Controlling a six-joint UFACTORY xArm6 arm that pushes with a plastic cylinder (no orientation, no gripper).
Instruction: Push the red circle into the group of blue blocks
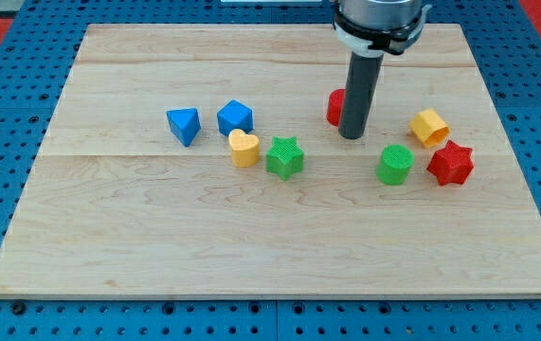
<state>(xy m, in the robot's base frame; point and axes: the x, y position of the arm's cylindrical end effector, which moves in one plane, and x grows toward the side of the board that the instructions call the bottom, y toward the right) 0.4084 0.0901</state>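
Note:
The red circle (334, 107) lies right of the board's middle, near the view's top, mostly hidden behind my rod. My tip (351, 135) rests on the board just right of and below it, touching or nearly touching it. The blue blocks sit to the view's left: a blue triangle (184, 125) and a blue cube (235, 117), close together. The red circle is well apart from them, about a hundred pixels to the right of the cube.
A yellow heart (243, 149) and a green star (285, 157) lie just below the blue cube. A green cylinder (395, 164), a yellow hexagon (429, 127) and a red star (451, 163) lie at the right. The wooden board (270, 246) rests on a blue pegboard.

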